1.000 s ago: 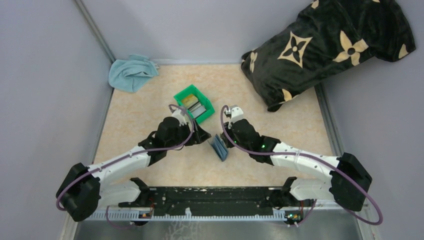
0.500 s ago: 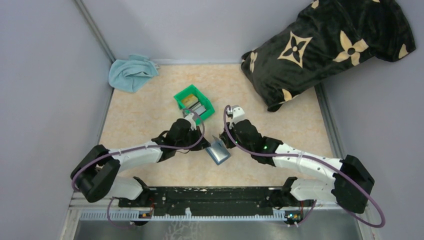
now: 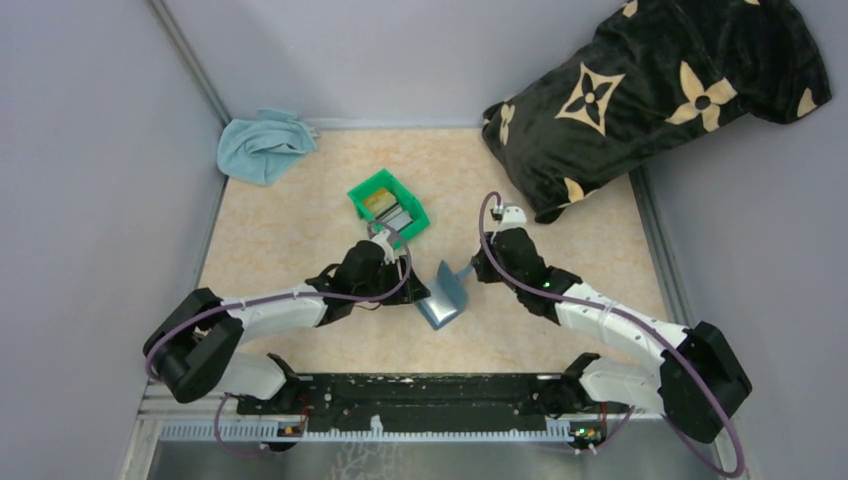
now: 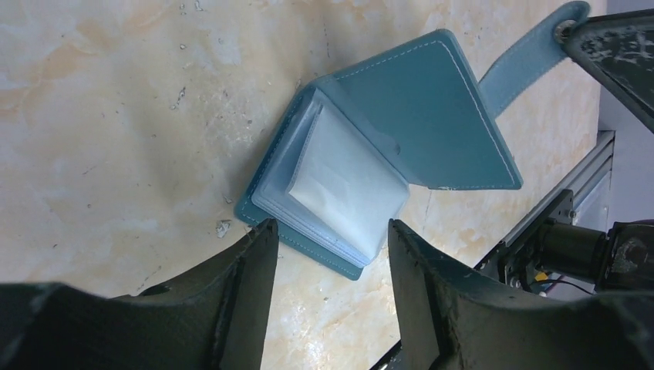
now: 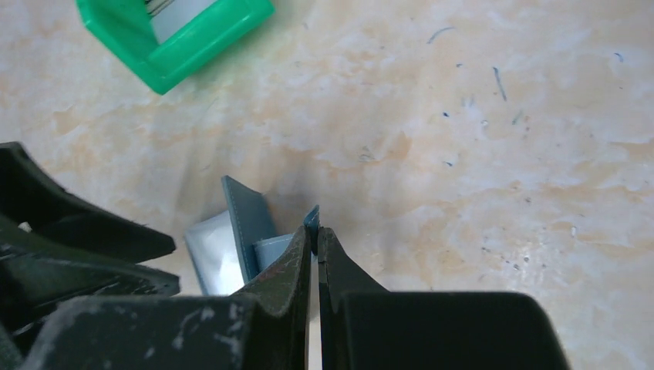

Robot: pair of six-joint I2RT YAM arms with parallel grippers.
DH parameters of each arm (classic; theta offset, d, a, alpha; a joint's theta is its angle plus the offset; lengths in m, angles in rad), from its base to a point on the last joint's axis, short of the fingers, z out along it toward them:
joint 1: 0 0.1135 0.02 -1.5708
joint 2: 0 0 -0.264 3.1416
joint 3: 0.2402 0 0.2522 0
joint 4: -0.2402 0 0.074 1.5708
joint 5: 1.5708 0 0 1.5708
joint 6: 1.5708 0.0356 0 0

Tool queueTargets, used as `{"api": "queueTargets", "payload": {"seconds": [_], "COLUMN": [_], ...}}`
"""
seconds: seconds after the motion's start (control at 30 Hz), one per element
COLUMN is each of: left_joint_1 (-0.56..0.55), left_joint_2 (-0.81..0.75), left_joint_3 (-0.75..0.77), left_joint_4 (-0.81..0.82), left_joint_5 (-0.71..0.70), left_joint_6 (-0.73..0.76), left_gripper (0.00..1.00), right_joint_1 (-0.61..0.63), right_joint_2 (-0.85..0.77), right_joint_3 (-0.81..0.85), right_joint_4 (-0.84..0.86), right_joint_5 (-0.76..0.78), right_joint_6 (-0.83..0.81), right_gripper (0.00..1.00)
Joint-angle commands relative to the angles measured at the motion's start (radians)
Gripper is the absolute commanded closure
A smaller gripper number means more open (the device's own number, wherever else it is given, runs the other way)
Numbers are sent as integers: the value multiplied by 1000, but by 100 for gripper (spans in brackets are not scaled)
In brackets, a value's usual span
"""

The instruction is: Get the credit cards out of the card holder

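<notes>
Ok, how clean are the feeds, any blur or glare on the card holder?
Left wrist: card holder sharp, stitching legible, inside washed pale; left fingers dark and soft. Right wrist: right fingers fill the foreground, hiding most of the holder; table crisp. Top external: even light, faint shadows, glare on the holder's clear sleeve.

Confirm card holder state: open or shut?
Open. On the card holder, the cover stands lifted off the clear sleeves, the right gripper pinching its snap tab.

Robotics laboratory cell: plain grey partition walls [image 3: 90,150] enclose a marble-patterned bench [image 3: 290,225], with a black mounting rail [image 3: 420,390] along its near edge.
</notes>
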Motion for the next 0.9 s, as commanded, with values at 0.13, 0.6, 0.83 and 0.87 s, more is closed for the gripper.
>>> {"api": "queueTargets", "payload": {"seconds": [0.13, 0.6, 0.83, 0.87], "left_joint_1": [-7, -13, -15, -15], "left_joint_2": [-12, 58, 32, 26], "left_joint_3": [13, 57, 102, 114], "left_joint_4": [1, 2, 2, 0], "left_joint_5": [-11, 17, 19, 19], "left_joint_6": [4, 21, 30, 34], "left_gripper": [37, 53, 55, 50], "right_joint_1": [-55, -122, -122, -122], "right_joint_2": [156, 265, 210, 203], "right_joint_3": [63, 55, 11, 9], "right_joint_4": [-102, -78, -41, -42], "right_joint_5": [145, 178, 142, 141], "right_joint_6": [-11, -17, -25, -27], "right_gripper": [100, 100, 100, 100]}}
